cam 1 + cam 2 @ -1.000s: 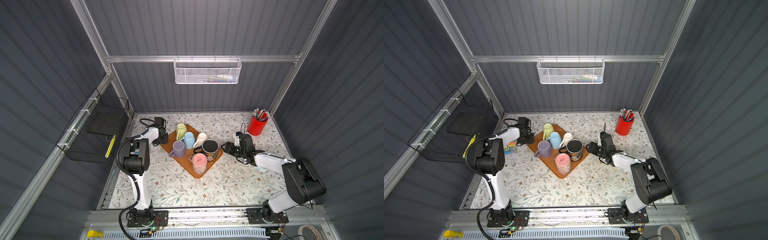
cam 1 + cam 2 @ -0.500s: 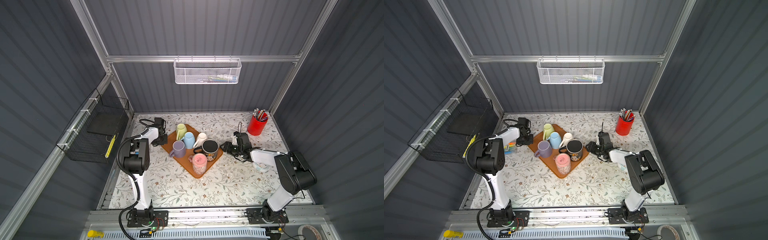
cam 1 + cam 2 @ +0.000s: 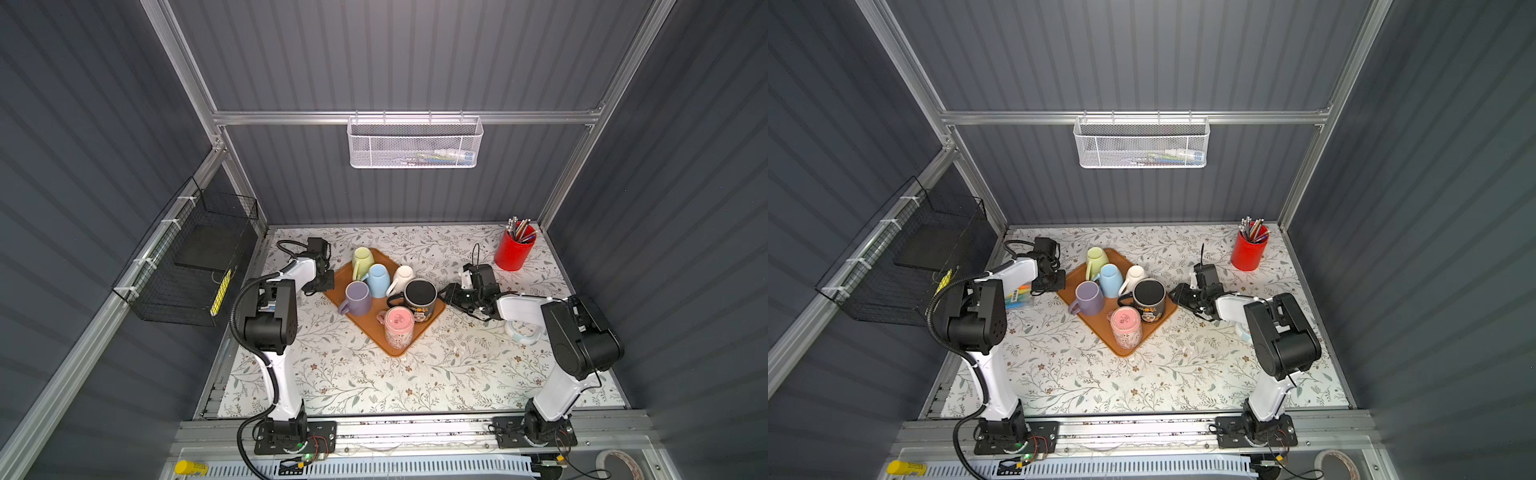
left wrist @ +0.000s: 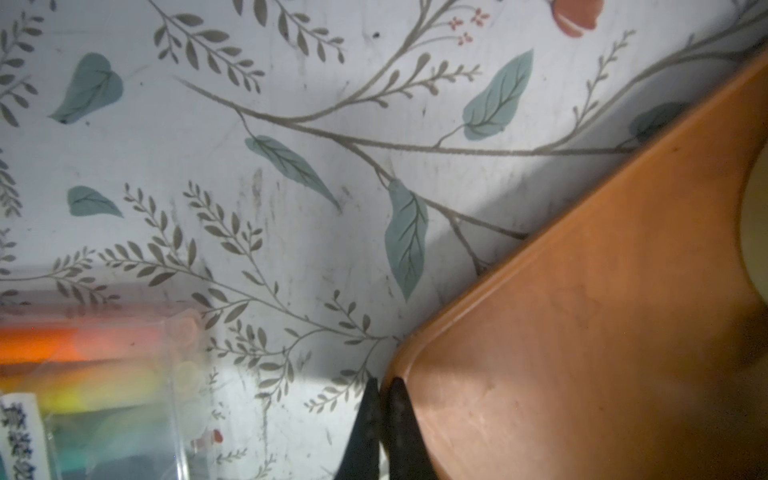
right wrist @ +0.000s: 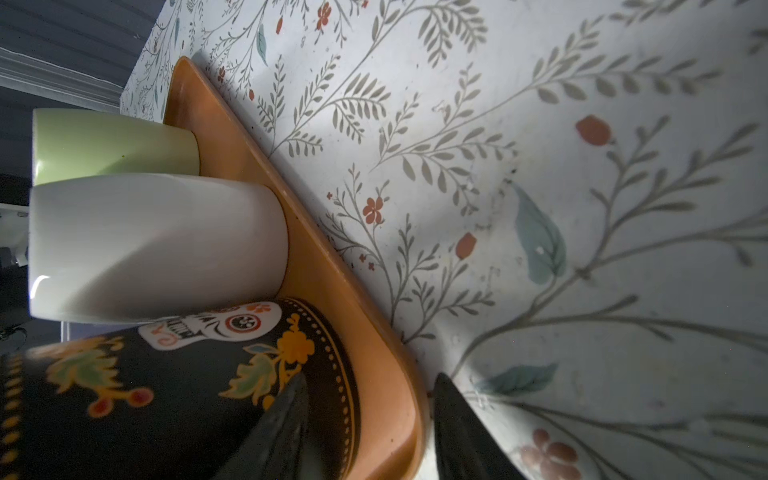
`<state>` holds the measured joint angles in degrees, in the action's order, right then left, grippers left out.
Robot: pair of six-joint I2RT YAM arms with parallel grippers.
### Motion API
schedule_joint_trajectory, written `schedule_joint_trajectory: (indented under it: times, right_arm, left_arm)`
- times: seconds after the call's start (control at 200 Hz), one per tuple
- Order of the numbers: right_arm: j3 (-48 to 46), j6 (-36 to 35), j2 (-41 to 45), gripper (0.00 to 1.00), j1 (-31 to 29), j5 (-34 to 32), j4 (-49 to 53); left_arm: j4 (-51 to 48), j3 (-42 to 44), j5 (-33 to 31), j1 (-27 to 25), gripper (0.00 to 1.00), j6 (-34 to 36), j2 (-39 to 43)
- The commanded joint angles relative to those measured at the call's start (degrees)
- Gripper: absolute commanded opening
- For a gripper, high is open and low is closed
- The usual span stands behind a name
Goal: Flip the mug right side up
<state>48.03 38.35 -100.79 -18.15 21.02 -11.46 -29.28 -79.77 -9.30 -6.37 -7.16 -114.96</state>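
R hand [image 5: 370, 378] moved in; straddles tray [image 5: 316, 266] rim beside black mug [image 5: 145, 395].

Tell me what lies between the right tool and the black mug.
Only the orange tray, its raised rim, seen in the right wrist view: the right tool straddles it, one finger on the black mug side, the other over the tablecloth.

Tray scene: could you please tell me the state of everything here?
Green mug, upside down.
Blue mug, upside down.
White mug, upside down.
Purple mug, upside down.
Black mug, upside down.
Pink mug, upside down.
Left pincer, shut on tray rim.
Right pincer, open, astride tray rim.
Red cup, upright, holding pens.
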Motion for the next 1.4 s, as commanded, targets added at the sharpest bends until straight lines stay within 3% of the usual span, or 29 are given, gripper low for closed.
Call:
schedule_joint_trajectory:
  times: [0.0, 0.705, 0.966, 1.131, 1.276, 1.396]
  right_arm:
    - [1.5, -0.7, -0.9, 0.49, 0.1, 0.8, 1.6]
    - [0.0, -2.6, 0.6, 0.49, 1.2, 1.3, 4.1]
    - [-0.7, -3.0, 1.6, 0.49, 1.2, 1.6, 4.2]
    - [-0.7, -3.4, 1.9, 0.5, 1.2, 2.2, 4.2]
    - [-0.2, -3.7, 2.1, 0.5, 1.2, 2.6, 4.8]
    - [0.0, -4.1, 1.9, 0.46, 1.2, 2.5, 5.4]
  left_arm:
    - [-1.0, 2.7, 3.6, -0.5, 0.0, -3.8, 0.5]
    - [2.9, 16.9, 1.9, -6.2, 0.0, -12.5, 12.0]
    - [-0.4, 13.7, -1.1, -4.7, 0.0, -11.5, 14.4]
    - [-4.5, 7.6, -2.6, -3.2, 0.24, -7.5, 12.5]
    - [-6.6, 2.8, -2.6, -1.5, 0.33, -4.8, 8.6]
    - [-6.7, 0.4, -1.5, -0.1, 0.34, -3.5, 5.5]
